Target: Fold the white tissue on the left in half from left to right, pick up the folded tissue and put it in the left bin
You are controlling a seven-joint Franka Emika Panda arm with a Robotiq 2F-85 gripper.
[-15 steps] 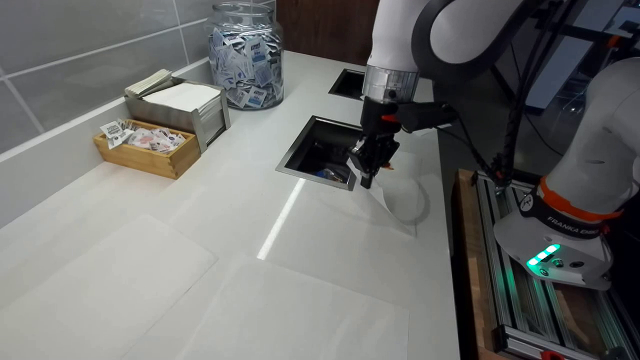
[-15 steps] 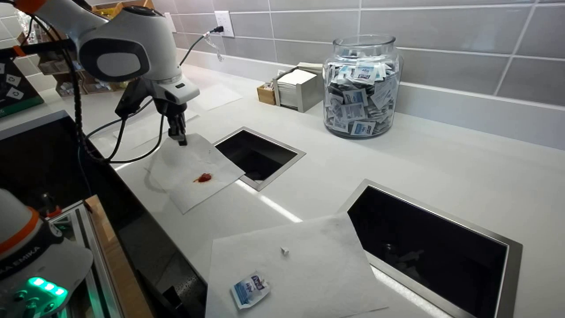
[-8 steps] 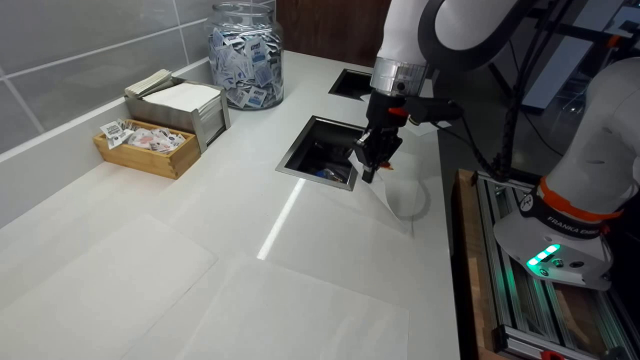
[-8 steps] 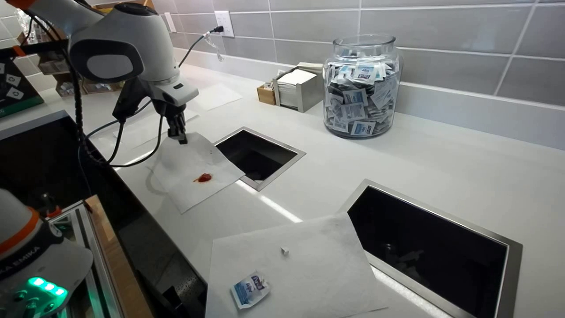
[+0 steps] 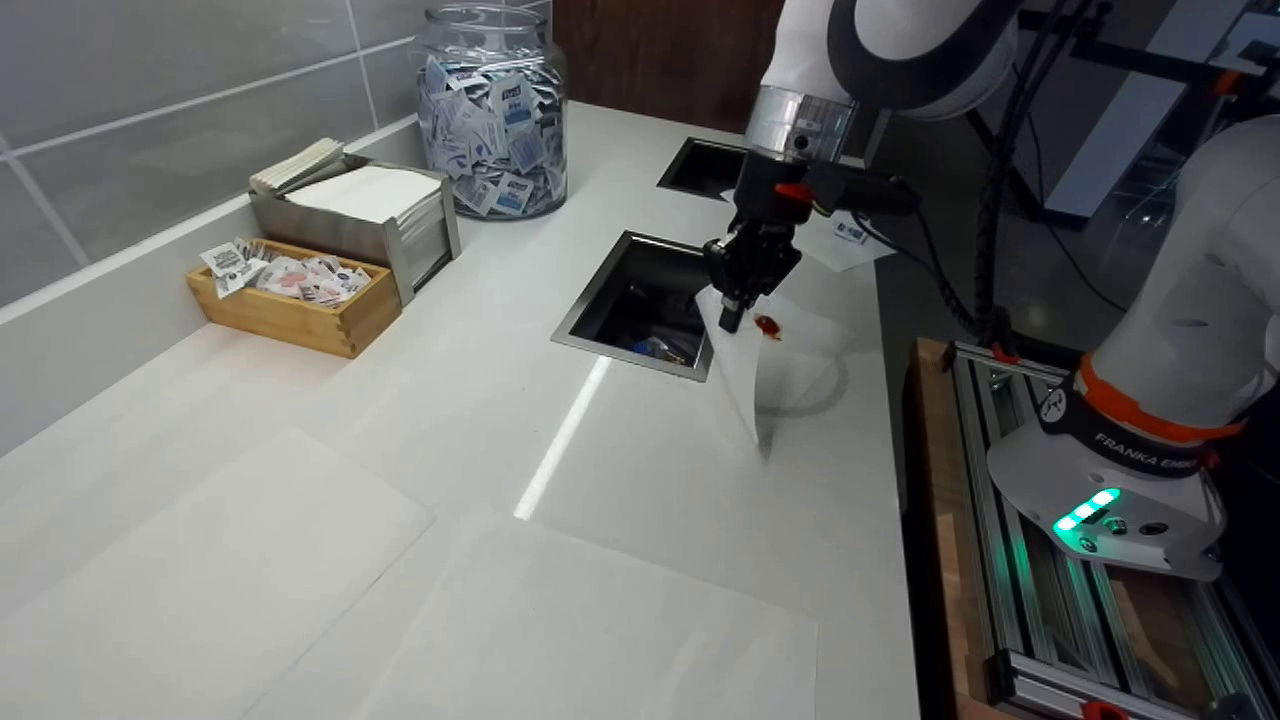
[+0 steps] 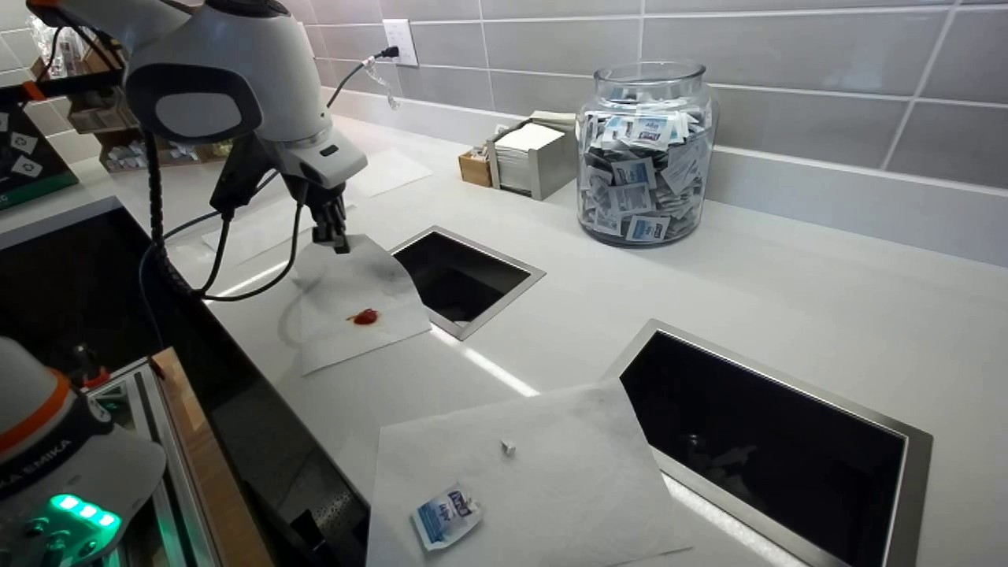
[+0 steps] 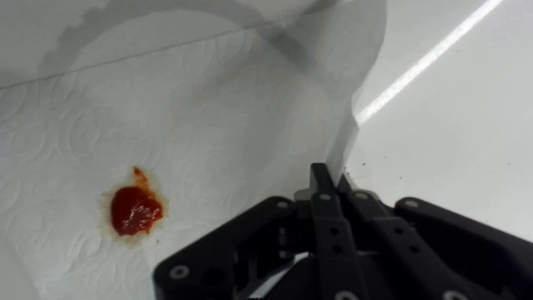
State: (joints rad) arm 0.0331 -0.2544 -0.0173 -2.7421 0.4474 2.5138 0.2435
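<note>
Wrist view cut off the left of the white tissue point(image 7: 233, 137), pinched in the gripper point(image 7: 333, 176). In an exterior view the tissue was by the left bin point(image 6: 499, 302), hiding one corner.

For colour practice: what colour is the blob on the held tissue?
Dark red; the blob shows best in the wrist view.

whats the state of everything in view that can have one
tissue, raised at one edge, curved, not folded in half
pincer, shut on the tissue
red blob, wet-looking, on the tissue
smaller bin opening, uncovered, items visible inside
larger bin opening, uncovered, contents too dark to tell
glass jar, lidless, filled with packets
napkin holder, stocked
wooden box, filled with sachets
plug, in the outlet
base lights, lit
</note>
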